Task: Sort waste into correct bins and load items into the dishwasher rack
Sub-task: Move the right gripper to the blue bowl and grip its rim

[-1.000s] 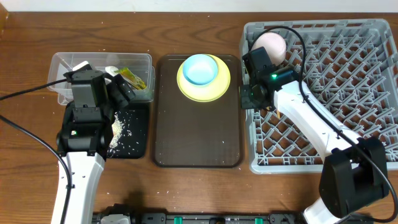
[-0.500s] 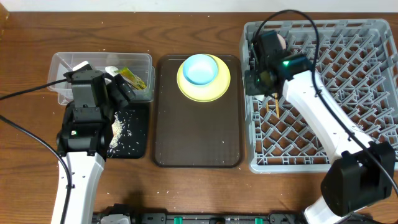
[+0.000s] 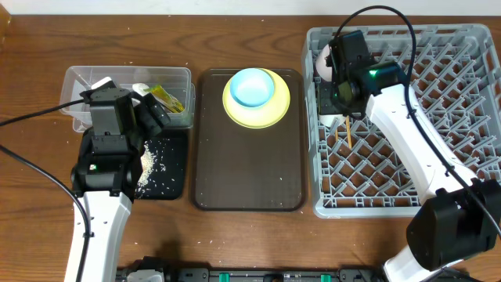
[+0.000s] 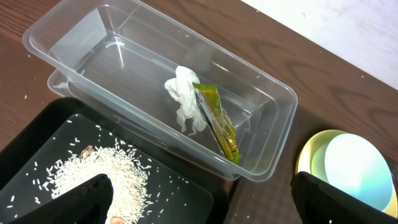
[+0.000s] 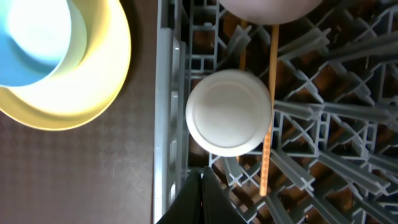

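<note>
In the right wrist view my right gripper [image 5: 200,190] is shut and empty, just in front of a small white cup [image 5: 229,112] that sits upside down in the grey dishwasher rack [image 5: 168,93]. Two wooden chopsticks [image 5: 272,93] lie across the rack beside the cup. The white bowl [image 5: 270,5] is just beyond it. From overhead, the right gripper [image 3: 342,94] is over the rack's [image 3: 407,180] far left corner. My left gripper [image 4: 205,211] is open and empty over the black tray [image 4: 186,186] of rice crumbs [image 4: 102,171]. The clear tub [image 4: 81,37] holds the tissue [image 4: 183,99] and the wrapper [image 4: 216,121].
The light blue dish [image 3: 252,86] sits on the yellow plate [image 3: 270,113] at the far end of the dark brown serving tray [image 3: 246,172], between the bins and the rack. A few rice grains lie on the brown tray and on the table.
My right arm has moved from the rack's left wall toward the far edge and now covers most of the white bowl. The left arm has not moved.
</note>
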